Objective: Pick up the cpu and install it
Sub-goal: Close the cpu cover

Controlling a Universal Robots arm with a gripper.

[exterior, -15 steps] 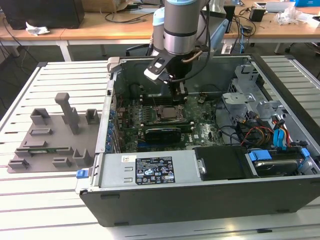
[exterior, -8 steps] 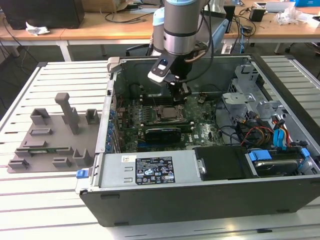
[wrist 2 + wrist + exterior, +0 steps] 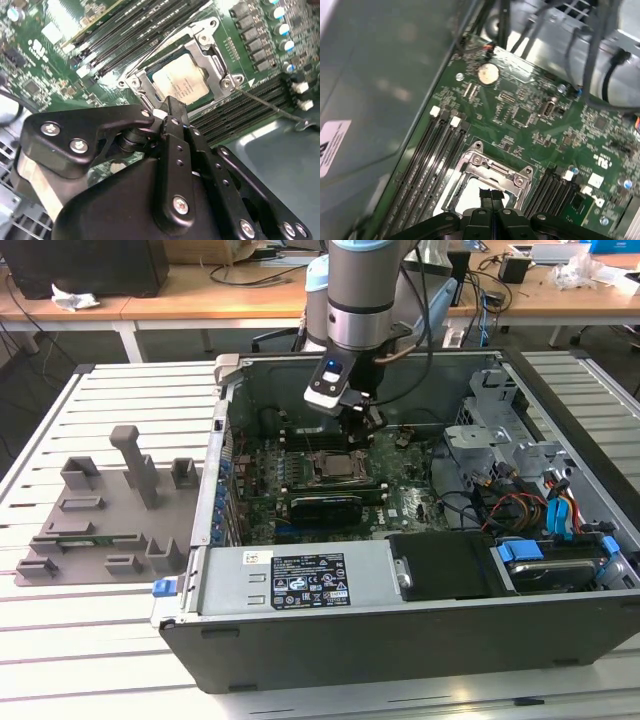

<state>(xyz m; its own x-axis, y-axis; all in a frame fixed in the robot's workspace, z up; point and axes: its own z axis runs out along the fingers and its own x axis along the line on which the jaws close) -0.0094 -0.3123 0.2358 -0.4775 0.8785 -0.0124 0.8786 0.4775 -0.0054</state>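
– So, where is the cpu (image 3: 180, 82) at this moment?
– Lying flat in the socket frame (image 3: 216, 59) on the motherboard (image 3: 530, 115), pale top up, between two banks of memory slots (image 3: 125, 30). In the second wrist view it looks level inside the frame.
– And the end effector (image 3: 170, 106)?
– Poised over one edge of the chip. Its fingers are drawn together with no gap that I can see, and nothing is clamped between them. I cannot tell whether the tips actually touch the metal top.
– So the step in hand is the seating?
– That is my reading. The chip is in its place, and the job is getting it settled. To do that well I would keep any contact light and straight down, never sideways, because a dragged chip could bend socket pins. I would also mind the thin lever wire (image 3: 270, 104) running off the frame's corner.
– And further out?
– The board sits in the open computer case (image 3: 400, 655) on the slatted worktop (image 3: 60, 660). The grey fixture blocks (image 3: 110, 510) are well apart, toward the exterior view's left.
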